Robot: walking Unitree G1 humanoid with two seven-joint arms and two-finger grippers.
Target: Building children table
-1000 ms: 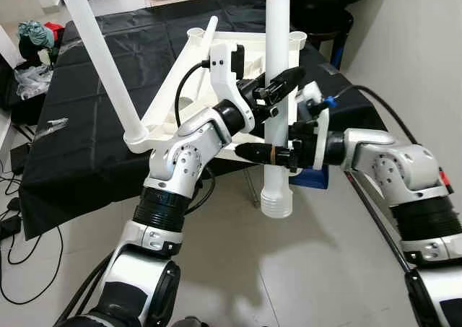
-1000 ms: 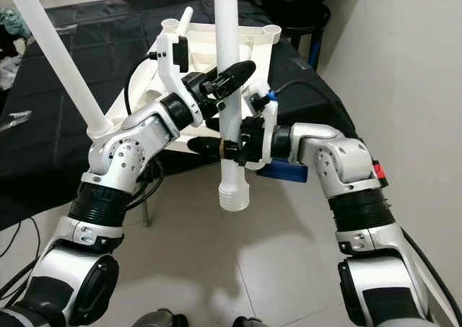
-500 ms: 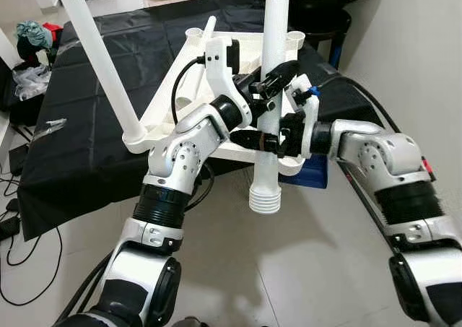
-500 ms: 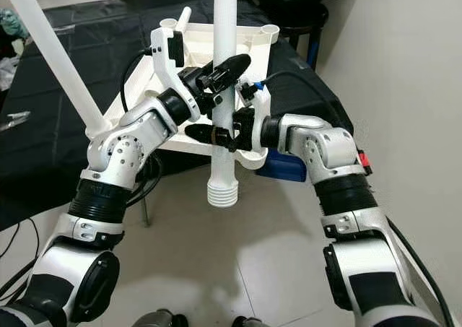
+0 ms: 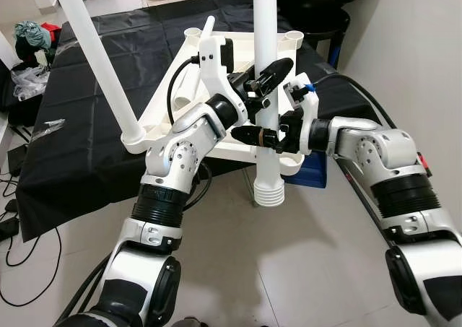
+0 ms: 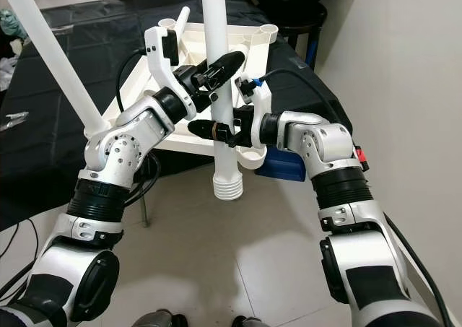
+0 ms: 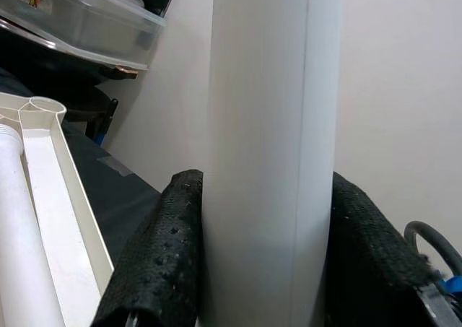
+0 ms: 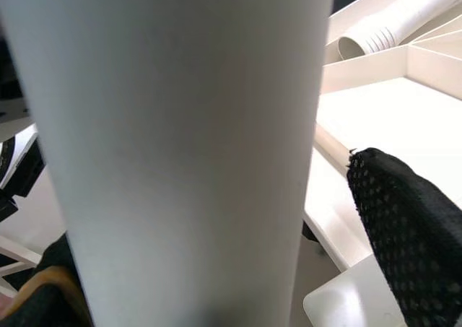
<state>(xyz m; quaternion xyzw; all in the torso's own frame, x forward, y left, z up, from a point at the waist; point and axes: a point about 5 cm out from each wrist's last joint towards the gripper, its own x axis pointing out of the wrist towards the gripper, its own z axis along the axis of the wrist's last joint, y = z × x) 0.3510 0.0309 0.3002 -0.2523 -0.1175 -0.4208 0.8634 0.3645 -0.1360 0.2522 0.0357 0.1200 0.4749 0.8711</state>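
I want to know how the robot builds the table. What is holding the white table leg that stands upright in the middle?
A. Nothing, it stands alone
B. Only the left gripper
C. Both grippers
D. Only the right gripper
B: the left gripper clamps the white table leg higher up, and the right gripper is open around it just below; each wrist view shows black fingers on both sides of it.

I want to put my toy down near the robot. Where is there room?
The black cloth left of the upside-down white table is mostly bare, and so is the floor between the arms. It is crowded where the left claw grips the white leg and the right claw is open around it.
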